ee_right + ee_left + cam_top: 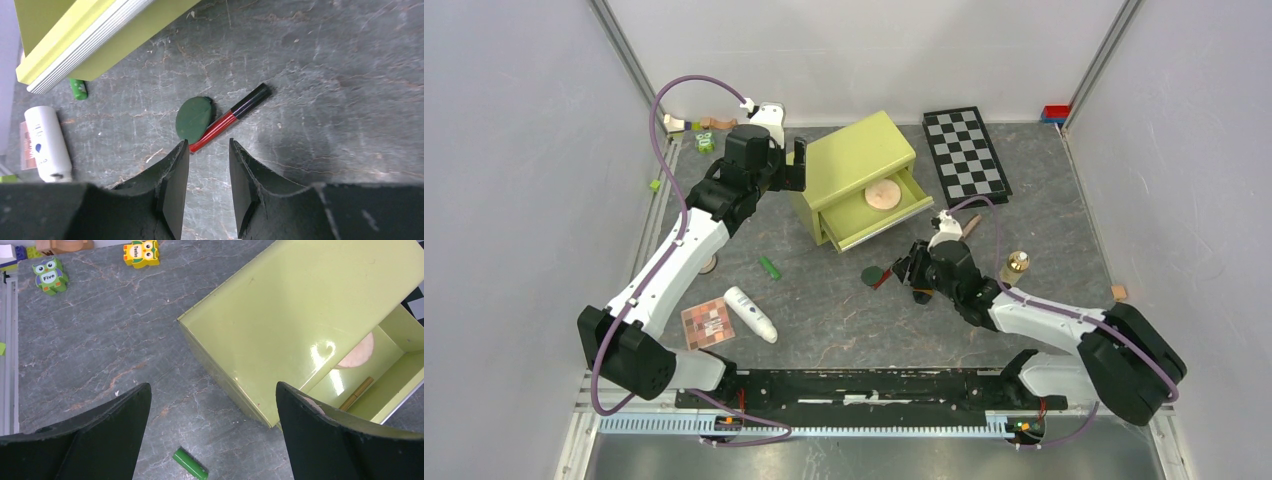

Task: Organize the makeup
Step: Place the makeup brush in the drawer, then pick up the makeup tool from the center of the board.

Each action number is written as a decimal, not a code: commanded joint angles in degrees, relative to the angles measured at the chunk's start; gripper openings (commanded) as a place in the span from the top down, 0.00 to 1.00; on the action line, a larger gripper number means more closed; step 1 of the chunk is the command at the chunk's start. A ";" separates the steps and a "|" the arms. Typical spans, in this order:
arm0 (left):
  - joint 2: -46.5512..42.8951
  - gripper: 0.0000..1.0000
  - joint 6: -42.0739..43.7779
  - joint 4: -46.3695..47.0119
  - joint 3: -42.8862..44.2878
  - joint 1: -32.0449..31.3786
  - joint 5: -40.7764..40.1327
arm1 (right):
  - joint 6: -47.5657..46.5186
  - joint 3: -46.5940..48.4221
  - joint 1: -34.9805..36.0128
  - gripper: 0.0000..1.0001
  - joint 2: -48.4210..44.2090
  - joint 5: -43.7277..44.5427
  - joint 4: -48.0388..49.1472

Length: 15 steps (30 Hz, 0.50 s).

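Note:
A round peach compact lies in the open drawer of the green box; the left wrist view shows it beside a thin tan stick. My left gripper is wide open and empty at the box's left side. My right gripper is open and empty, just short of the dark green disc and the red stick, which touch. The white tube, the eyeshadow palette and the gold-capped bottle lie on the table. The tan jar is mostly hidden under my left arm.
A small green stick lies in front of the box, also in the left wrist view. The checkerboard is at the back right. Owl blocks sit at the back left corner. Walls enclose the table on three sides.

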 commanded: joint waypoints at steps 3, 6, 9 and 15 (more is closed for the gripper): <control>-2.10 0.00 2.57 0.45 1.62 -0.16 0.57 | 5.69 -1.61 1.18 0.58 4.29 -3.04 11.53; -1.97 0.00 2.57 0.45 1.62 -0.14 0.77 | 4.54 -0.92 1.44 0.58 6.21 -3.61 13.33; -2.07 0.00 2.57 0.45 1.63 -0.12 0.73 | 3.30 -0.69 1.58 0.58 7.75 -3.99 14.84; -2.09 0.00 2.56 0.48 1.63 -0.15 0.78 | 0.65 0.27 1.59 0.59 11.06 -4.25 16.32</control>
